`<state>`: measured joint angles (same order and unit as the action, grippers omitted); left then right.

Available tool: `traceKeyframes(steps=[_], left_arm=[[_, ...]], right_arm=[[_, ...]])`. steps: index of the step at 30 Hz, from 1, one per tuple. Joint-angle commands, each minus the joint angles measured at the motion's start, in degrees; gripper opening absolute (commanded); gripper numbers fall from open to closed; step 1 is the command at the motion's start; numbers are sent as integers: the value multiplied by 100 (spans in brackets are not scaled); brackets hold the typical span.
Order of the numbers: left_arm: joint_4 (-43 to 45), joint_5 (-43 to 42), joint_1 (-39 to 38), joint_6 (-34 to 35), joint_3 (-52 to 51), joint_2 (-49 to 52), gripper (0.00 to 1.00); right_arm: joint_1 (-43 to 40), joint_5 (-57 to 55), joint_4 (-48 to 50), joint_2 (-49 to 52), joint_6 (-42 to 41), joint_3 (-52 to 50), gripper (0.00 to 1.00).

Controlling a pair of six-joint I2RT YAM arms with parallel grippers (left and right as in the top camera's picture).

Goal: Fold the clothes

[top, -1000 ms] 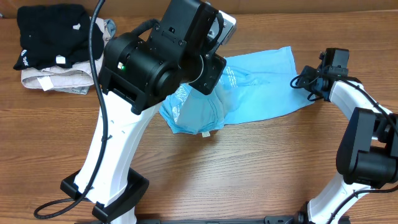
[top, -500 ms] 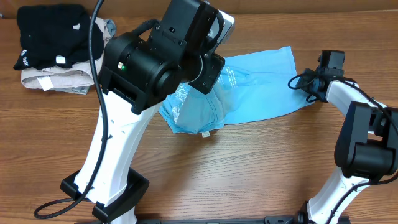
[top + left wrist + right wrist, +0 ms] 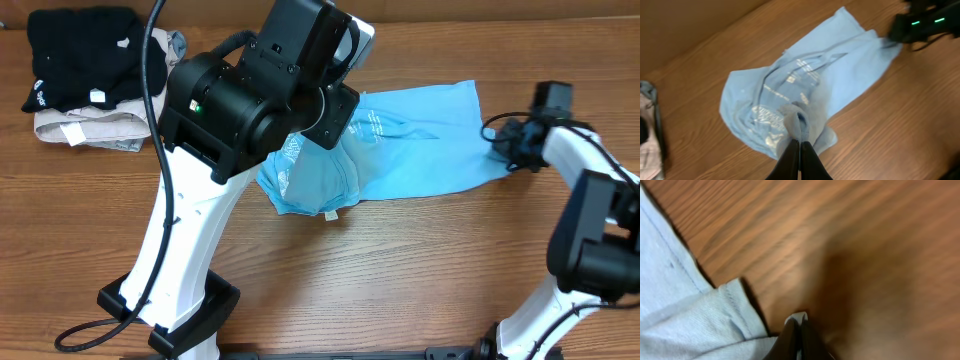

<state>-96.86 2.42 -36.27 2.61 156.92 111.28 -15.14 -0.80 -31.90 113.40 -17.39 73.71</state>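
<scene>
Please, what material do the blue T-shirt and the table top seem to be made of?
T-shirt: probably thin knit cotton or a blend, matte; it lies in soft wrinkles and shows a stitched hem. Table: wood or wood-look laminate, I cannot tell which; smooth, with brown grain lines running across it.

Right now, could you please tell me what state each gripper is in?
Left gripper: closed, pinching a raised fold of the blue T-shirt.
Right gripper: closed on the T-shirt's edge.
</scene>
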Motion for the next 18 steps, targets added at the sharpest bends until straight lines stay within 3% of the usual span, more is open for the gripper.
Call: traceKeyframes(steps=[1,7,15,18], left_arm=[[28,529,48,-63,-2,-9,4],[111,1333,380,282,188,-81,4],[415,1462,1272,275,776,-540,4],[597,1497,1495,275,964,-831,4]], right_arm=[[-334,55,-407,-911,-9,664,4],[-640,509,-1751,-1725,142,1860,4],[-693,647,-3342,-2341,415,3753,4],[-861,1178,-3659,-2472,417,4422,4]])
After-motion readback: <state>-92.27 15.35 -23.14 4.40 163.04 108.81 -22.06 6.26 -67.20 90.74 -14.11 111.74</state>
